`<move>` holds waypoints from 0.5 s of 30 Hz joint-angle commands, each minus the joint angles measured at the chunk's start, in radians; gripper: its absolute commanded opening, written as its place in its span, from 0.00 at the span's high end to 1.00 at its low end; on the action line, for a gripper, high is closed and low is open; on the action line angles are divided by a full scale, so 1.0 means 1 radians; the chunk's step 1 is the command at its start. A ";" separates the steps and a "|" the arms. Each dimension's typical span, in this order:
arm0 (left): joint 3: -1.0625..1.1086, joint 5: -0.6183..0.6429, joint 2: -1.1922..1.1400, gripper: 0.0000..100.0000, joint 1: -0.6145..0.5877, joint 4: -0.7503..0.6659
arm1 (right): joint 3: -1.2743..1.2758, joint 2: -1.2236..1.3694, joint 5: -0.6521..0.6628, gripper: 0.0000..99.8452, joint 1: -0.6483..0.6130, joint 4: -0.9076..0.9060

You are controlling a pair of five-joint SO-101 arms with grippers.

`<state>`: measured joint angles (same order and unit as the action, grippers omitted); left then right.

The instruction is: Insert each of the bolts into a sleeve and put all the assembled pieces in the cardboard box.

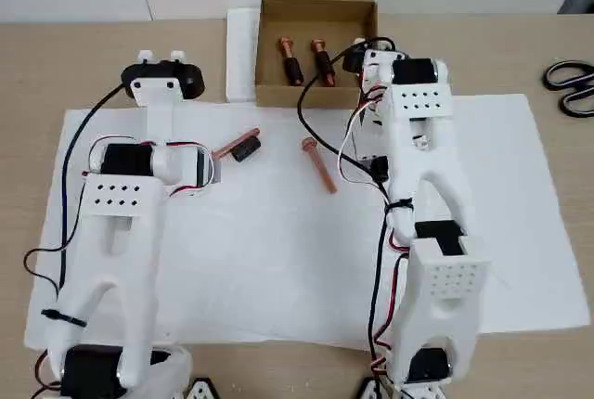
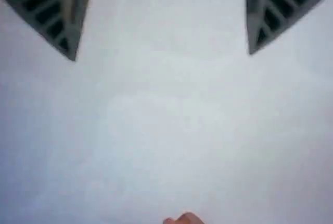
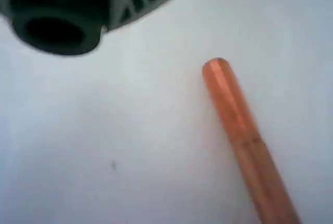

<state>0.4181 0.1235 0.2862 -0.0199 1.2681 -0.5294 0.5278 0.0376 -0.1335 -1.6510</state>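
The bolt [image 3: 240,130] looks stiff, light and slippery; take it mid-shaft. The right gripper [image 3: 78,10] pinches a sleeve [image 3: 52,32]; the left gripper [image 2: 161,26] is spread.

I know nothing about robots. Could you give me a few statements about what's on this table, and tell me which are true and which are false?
1. Two assembled bolts, each in a sleeve, lie in the cardboard box. True.
2. A bare bolt lies on the white paper. True.
3. The scissors are inside the box. False: they lie on the table, far off to one side.
4. The left gripper is clamped on a bolt. False: its fingers stand apart over the paper, holding nothing.
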 commanded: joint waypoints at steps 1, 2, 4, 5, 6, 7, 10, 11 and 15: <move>-0.051 0.008 0.002 0.80 0.005 0.002 | 0.000 0.021 0.011 0.99 0.007 0.013; -0.051 0.008 0.002 0.80 0.005 0.002 | 0.000 0.041 0.011 0.97 0.007 0.013; -0.051 0.008 0.002 0.80 0.005 0.002 | 0.000 0.073 0.011 0.93 0.007 0.013; -0.051 0.008 0.002 0.80 0.005 0.002 | 0.000 0.085 0.011 0.92 0.007 0.013; -0.051 0.008 0.002 0.80 0.003 0.002 | 0.000 0.094 0.009 0.91 0.008 0.013; -0.050 0.008 0.002 0.80 0.003 0.002 | -0.002 0.102 0.009 0.91 0.010 0.013; -0.050 0.008 0.002 0.80 0.000 0.002 | -0.002 0.113 0.011 0.91 0.012 0.015; -0.050 0.008 0.002 0.80 0.000 0.002 | -0.002 0.114 0.011 0.91 0.012 0.015; -0.050 0.008 0.002 0.80 0.000 0.002 | -0.002 0.114 0.011 0.91 0.012 0.015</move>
<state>0.4181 0.1281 0.2831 -0.0199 1.2681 -0.5278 0.6552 0.0391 -0.1335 -1.6479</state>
